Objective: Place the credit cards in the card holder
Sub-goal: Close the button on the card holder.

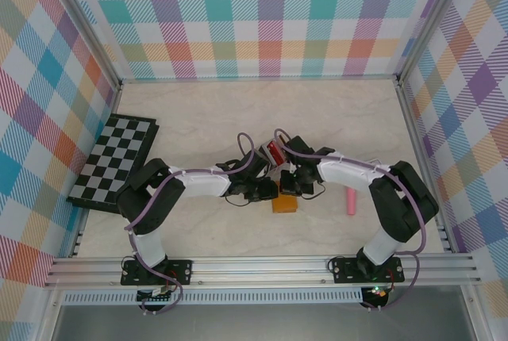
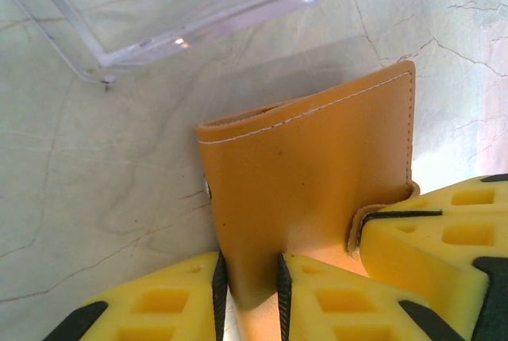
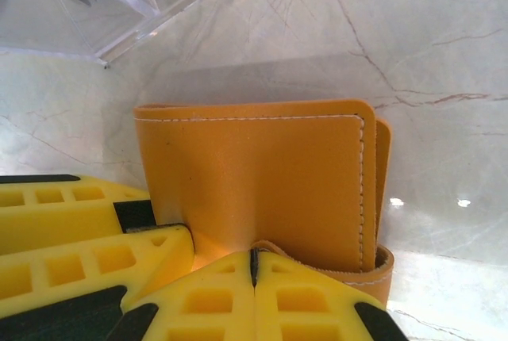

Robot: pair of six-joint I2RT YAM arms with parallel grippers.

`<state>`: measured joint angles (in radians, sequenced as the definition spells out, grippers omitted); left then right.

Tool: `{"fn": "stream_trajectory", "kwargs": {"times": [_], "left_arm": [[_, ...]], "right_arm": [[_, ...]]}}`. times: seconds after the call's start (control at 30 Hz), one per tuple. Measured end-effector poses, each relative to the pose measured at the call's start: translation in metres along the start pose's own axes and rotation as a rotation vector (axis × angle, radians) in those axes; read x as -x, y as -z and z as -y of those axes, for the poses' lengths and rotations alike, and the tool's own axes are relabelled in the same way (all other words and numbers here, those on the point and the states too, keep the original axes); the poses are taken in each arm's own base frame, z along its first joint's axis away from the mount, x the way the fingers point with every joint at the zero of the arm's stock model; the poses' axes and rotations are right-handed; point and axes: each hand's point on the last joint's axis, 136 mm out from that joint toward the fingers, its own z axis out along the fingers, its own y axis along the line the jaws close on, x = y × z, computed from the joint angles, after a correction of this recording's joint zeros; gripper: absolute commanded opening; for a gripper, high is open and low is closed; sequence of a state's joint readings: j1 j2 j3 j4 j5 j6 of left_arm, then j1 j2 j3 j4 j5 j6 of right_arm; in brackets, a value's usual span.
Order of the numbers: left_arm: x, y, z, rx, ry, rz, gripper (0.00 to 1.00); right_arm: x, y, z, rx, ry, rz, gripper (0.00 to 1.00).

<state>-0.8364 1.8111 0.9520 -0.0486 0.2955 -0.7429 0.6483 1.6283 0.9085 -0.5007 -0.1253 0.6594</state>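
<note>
Orange holder [image 2: 309, 174] lying on table [image 2: 79, 198], left gripper [image 2: 249, 293] pinching one flap, right gripper [image 3: 254, 270] pressed shut beside its tab [image 3: 345, 266], clear box [image 2: 198, 8] near.

A pale, marble-patterned tabletop [image 1: 333, 111] carries everything. A folded black-and-white chessboard [image 1: 111, 162] lies at its left edge. Near the middle sits a clear, hard plastic box [image 1: 274, 153], and just in front of it an orange-tan leather folding wallet [image 1: 284, 204] that seems to rest on the surface on its broad side, though the contact is hidden. A short pink cylinder [image 1: 350, 202] lies to the right.
</note>
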Motion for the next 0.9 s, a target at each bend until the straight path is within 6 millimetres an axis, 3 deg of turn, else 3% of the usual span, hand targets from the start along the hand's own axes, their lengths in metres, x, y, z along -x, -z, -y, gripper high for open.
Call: {"fn": "stream_trajectory", "kwargs": {"times": [0.27,0.4,0.47,0.57,0.67,0.77,0.83,0.9], "left_arm": [[0.0,0.0,0.0,0.001,0.0,0.0,0.24],[0.0,0.001,0.0,0.0,-0.001,0.001,0.26],[0.001,0.002,0.0,0.003,-0.004,0.005,0.31],[0.004,0.012,-0.002,0.031,-0.013,0.033,0.39],[0.016,0.039,0.005,0.047,-0.043,0.117,0.47],[0.039,0.079,0.01,0.071,-0.084,0.26,0.55],[0.058,0.112,0.005,0.11,-0.098,0.378,0.61],[0.081,0.144,-0.018,0.173,-0.072,0.493,0.7]], "right_arm": [[-0.002,-0.006,0.002,0.135,-0.113,0.011,0.0],[0.0,-0.003,-0.001,0.159,-0.11,0.017,0.05],[0.004,0.004,-0.006,0.168,-0.099,0.031,0.16],[0.007,0.016,-0.001,0.126,-0.073,0.069,0.42],[0.028,0.055,0.005,0.069,-0.037,0.217,0.7],[0.069,0.117,0.02,-0.018,-0.017,0.489,0.9],[0.094,0.154,0.049,-0.126,-0.04,0.653,0.92],[0.112,0.172,0.091,-0.26,-0.087,0.742,0.92]]}}
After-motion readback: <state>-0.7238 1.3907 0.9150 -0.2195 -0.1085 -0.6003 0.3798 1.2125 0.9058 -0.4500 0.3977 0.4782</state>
